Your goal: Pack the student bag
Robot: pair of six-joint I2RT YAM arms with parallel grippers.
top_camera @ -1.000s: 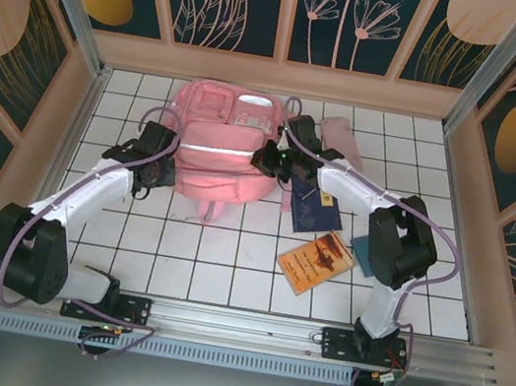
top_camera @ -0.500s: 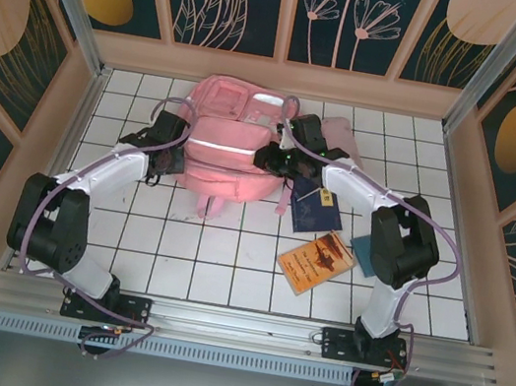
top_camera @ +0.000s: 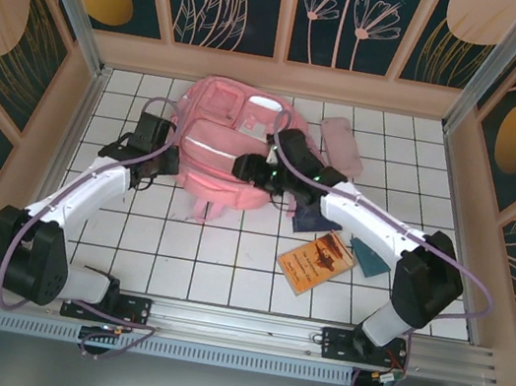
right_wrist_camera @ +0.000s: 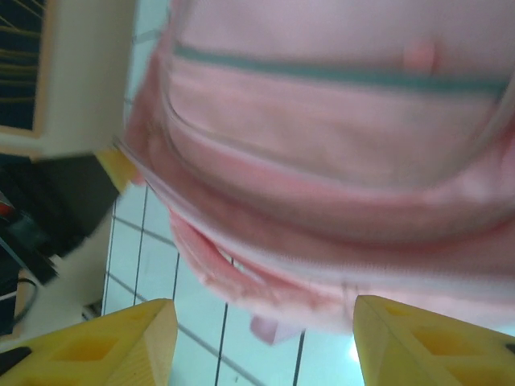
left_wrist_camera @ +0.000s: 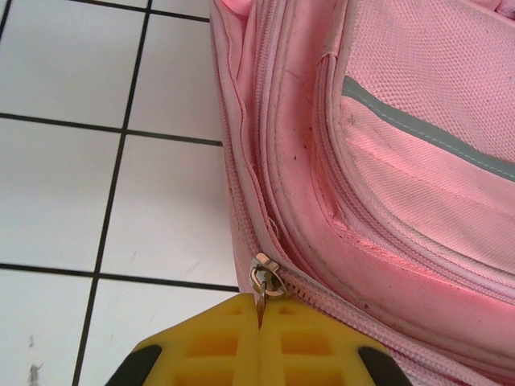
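Looking down from above, we are seeing the student bag, a soft pink backpack, lying flat toward twelve o'clock on the white tiled table. Its pale reflective stripe is running across the front pocket.

The left gripper is sitting at the bag's eight o'clock edge. In the left wrist view its yellow fingers are pressing tight together, and the left gripper is pinching the small metal zipper pull on the bag's side seam. White tile is lying just beside that seam at nine o'clock.

The right gripper is reaching in from four o'clock and hanging over the lower front of the bag. In the right wrist view the right gripper is standing with its yellow fingers spread wide. Nothing is sitting between them, and the pink fabric and grey-green stripe are filling the space beyond. That view is blurred, so we are unable to say whether the fingertips are touching the fabric.

A flat pink pouch is lying at the bag's two o'clock. A dark blue booklet is lying at its four o'clock, partly under the right arm. Further toward five o'clock an orange-covered book and a teal flat item are resting near each other.
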